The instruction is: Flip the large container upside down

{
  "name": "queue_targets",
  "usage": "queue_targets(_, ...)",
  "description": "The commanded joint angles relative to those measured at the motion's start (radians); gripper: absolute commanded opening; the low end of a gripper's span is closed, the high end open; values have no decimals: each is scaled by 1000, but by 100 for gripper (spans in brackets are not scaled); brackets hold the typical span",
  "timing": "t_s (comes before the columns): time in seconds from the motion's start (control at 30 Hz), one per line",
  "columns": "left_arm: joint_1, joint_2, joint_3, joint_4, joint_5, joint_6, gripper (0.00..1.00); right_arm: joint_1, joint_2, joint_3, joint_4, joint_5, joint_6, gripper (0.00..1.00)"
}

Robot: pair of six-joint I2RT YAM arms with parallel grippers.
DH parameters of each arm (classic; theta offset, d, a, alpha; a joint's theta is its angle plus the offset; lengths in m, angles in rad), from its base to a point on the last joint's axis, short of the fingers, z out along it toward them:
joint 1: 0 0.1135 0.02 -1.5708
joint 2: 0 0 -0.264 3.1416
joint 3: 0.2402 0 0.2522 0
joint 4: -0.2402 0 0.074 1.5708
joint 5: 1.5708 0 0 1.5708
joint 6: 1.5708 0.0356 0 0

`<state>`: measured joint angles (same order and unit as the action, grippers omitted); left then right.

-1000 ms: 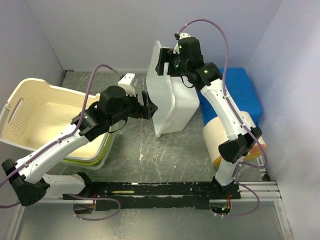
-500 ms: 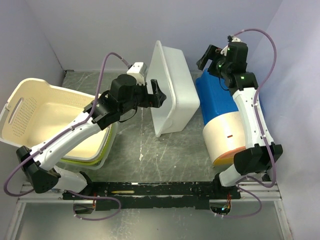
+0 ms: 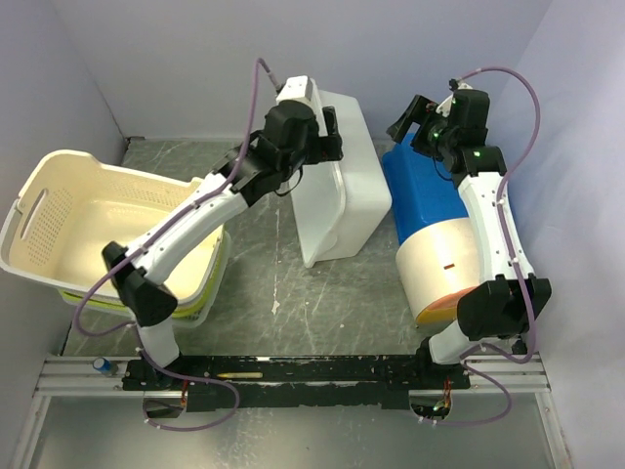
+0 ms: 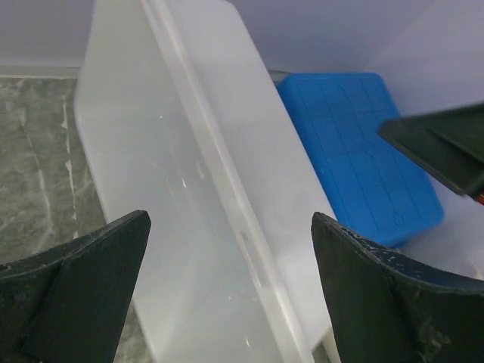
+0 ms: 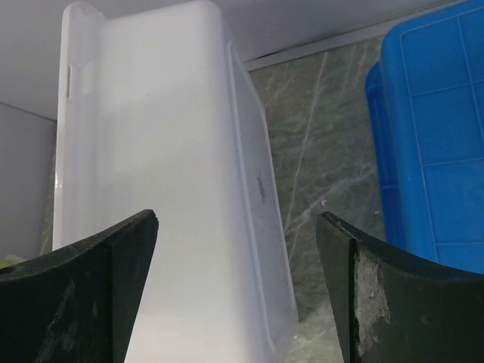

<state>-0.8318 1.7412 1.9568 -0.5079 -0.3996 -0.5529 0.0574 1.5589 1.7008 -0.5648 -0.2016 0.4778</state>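
- The basket (image 3: 39,230) lies well back from both sets of fingers and far to the left of the left ones, close to the arm bases. Its mouth faces up and it is tilted, resting on a green tub (image 3: 200,311) beneath it.
- Judged from the white tub's pose, the flip is under way. Nothing grips the basket and neither arm is near it; turning the white tub on over from its edge is left to do.
- The white tub (image 3: 337,195), the task's large container, stands on edge on the table (image 3: 283,293), between the two grippers and just in front of both.
- The left gripper (image 3: 327,137) is spread wide and holds nothing. In its wrist view (image 4: 231,227) the white tub (image 4: 189,189) fills the gap ahead of the fingers, its rim running up between them. Whether either finger touches it I cannot tell.
- The right gripper (image 3: 408,115) is also spread wide and empty. From its wrist view (image 5: 236,223) the white tub (image 5: 166,151) lies ahead and to one side, clear of the fingers.
- A blue tub (image 3: 425,195) sits just below the right fingers and beyond the left ones, past the white tub. It shows in both wrist views ( (image 4: 355,151), (image 5: 439,113)).
- Both arms are already at the white tub, the one to turn over.
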Motion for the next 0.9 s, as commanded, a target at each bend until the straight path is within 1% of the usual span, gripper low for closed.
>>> queue_targets(0.0, 4, 115, 152, -142, -102, 28, 100, -25, -44, -26, 25, -22, -2, 86)
queue_targets(0.03, 5, 133, 164, -143, -98, 29, 100, -30, -48, -31, 26, -23, -3, 86)
queue_targets(0.1, 6, 148, 153, -120, -68, 27, 97, -36, -56, -43, 29, -27, -2, 86)
queue_targets(0.17, 9, 164, 146, -104, -35, 23, 92, -40, -56, -49, 32, -32, 0, 86)
queue_targets(0.23, 18, 191, 168, -122, -9, 14, 87, -41, -54, -48, 30, -37, 0, 86)
queue_targets(0.3, 22, 215, 190, -150, 10, 10, 78, -42, -54, -44, 27, -37, 0, 86)
queue_targets(0.37, 22, 202, 173, -139, 18, 10, 67, -42, -57, -43, 26, -32, -3, 86)
queue_targets(0.47, 23, 146, 99, -68, 33, 20, 50, -43, -63, -48, 33, -37, -1, 86)
queue_targets(0.53, 22, 117, 61, -39, 35, 22, 35, -43, -64, -56, 43, -51, 6, 86)
queue_targets(0.67, 39, 83, 51, -48, 51, 10, 13, -43, -61, -71, 55, -98, 5, 86)
queue_targets(0.7, 53, 67, 38, -45, 79, 1, 8, -43, -61, -76, 61, -124, 3, 86)
queue_targets(0.77, 104, 23, -27, 0, 203, -14, 7, -42, -63, -92, 82, -186, 6, 86)
queue_targets(0.87, 201, -60, -176, 134, 415, -67, 7, -43, -71, -128, 134, -286, 31, 86)
